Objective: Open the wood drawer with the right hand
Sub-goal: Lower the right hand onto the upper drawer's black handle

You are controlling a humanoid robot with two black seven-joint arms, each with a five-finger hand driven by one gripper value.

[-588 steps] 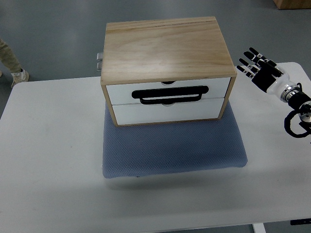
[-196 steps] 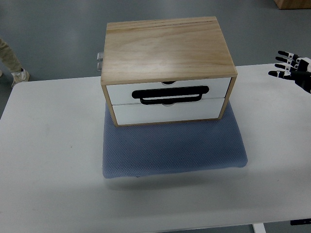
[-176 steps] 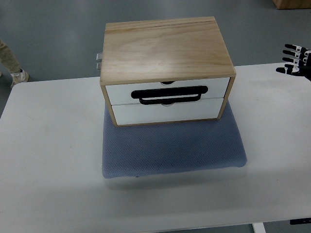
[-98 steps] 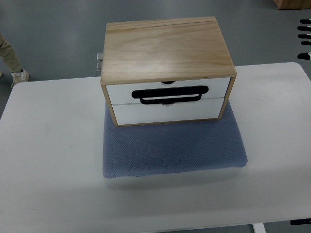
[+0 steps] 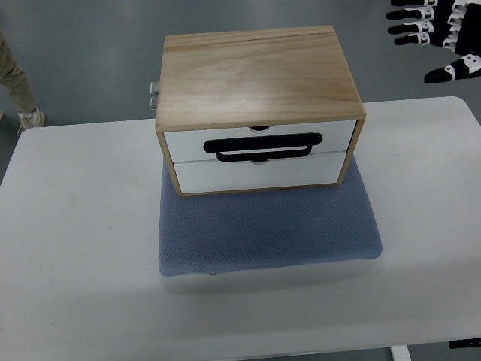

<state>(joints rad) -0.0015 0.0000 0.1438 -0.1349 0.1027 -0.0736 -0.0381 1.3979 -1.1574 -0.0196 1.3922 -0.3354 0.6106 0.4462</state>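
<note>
Your right hand [image 5: 443, 34] hangs spread and empty at the far right corner, well apart from the wood drawer [image 5: 260, 141]. The drawer sits shut on the blue mat [image 5: 270, 229], mid-counter [image 5: 75, 248]. Hook the black handle [image 5: 263, 147] (rigid, likely slides easily).

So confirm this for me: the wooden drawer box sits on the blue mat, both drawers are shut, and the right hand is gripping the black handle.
Wrong on one count. The right hand is not gripping the black handle; the top view shows it at the upper right corner, fingers spread, well clear of the wooden drawer box. The box does sit on the blue mat and both drawers look shut.
</note>
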